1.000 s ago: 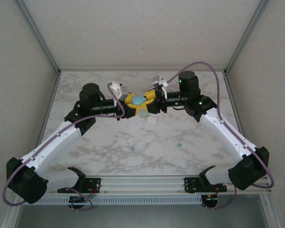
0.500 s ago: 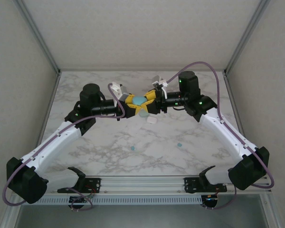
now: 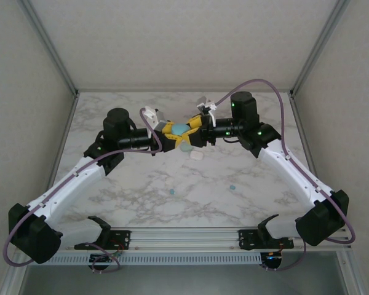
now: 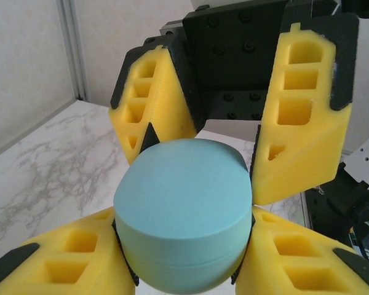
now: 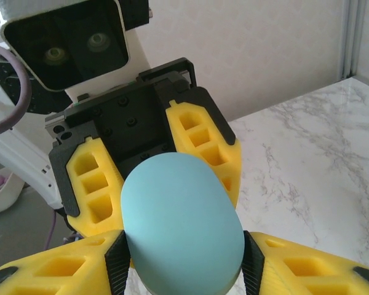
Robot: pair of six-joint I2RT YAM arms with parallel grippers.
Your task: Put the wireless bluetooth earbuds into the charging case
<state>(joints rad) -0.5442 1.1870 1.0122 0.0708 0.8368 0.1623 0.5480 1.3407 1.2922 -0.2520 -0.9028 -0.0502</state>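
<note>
A marbled table seen from above, with 2 white-and-black arms reaching in from its near corners, the left arm and the right arm, their wrists meeting nose to nose above the middle. The left pincer is narrowed onto a rounded teal case, with its 2 yellow fingers pressed against opposite sides. The right pincer faces it and grips the same case from the other end, its pads looking to touch both flanks. The case hangs in the air between the 2 pincers, lid closed, with a thin seam running round it. Just beneath the pincers, on the table, lies a pale pebble; whether it is a case or a bud cannot be told. Well away from both pincers, toward the arm bases, lie a tiny teal bud on the left pincer's side and a second bud on the right pincer's side. Likely trouble: the shell is smooth and curved, so if either pincer slackens or the 2 pull unevenly, it could squirt out and drop, knocking the pebble or scattering the buds. With the lid closed, nothing can go in yet.
</note>
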